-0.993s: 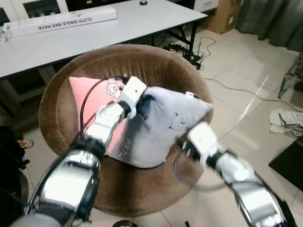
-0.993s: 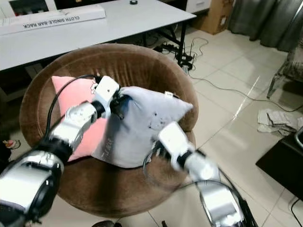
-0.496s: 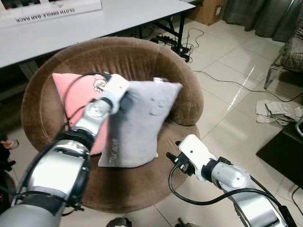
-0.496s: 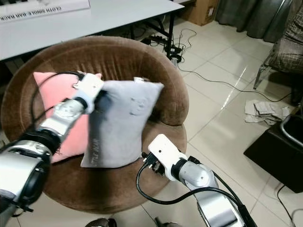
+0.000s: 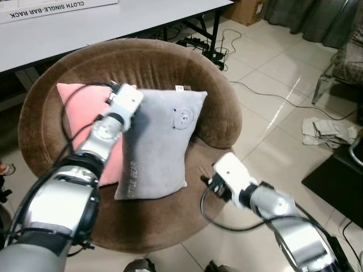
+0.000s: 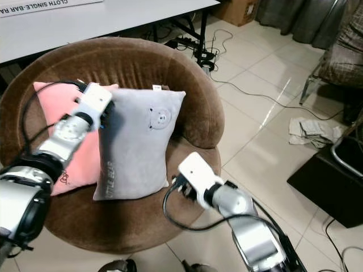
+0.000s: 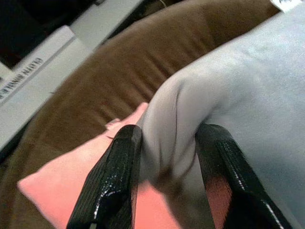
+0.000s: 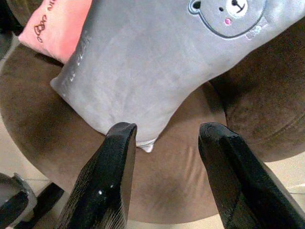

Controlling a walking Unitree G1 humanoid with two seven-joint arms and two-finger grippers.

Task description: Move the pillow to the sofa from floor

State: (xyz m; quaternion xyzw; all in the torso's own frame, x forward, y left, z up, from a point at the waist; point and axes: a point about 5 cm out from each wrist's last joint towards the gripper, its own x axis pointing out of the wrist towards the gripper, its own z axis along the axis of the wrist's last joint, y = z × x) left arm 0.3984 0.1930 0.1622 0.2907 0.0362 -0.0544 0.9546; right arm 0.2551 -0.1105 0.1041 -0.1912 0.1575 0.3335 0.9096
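A grey pillow (image 5: 156, 141) with a bear face stands upright on the round brown sofa (image 5: 142, 51), leaning on its backrest beside a pink pillow (image 5: 82, 107). My left gripper (image 7: 169, 131) is shut on a fold at the grey pillow's upper left corner, with the pink pillow just behind it. My right gripper (image 8: 167, 129) is open and holds nothing. It hovers off the sofa's front right edge (image 5: 212, 184), apart from the grey pillow's lower corner (image 8: 143, 143).
Behind the sofa stands a white table (image 5: 113, 22) with a long white box (image 5: 57, 8). Cables (image 5: 238, 45) run over the tiled floor. At the right are crumpled cloth (image 5: 329, 130), a black box (image 5: 340, 181) and a chair (image 5: 349, 62).
My right gripper has left the grey pillow's lower edge. The pillow has swung from tilted to upright against the backrest, still in my left gripper.
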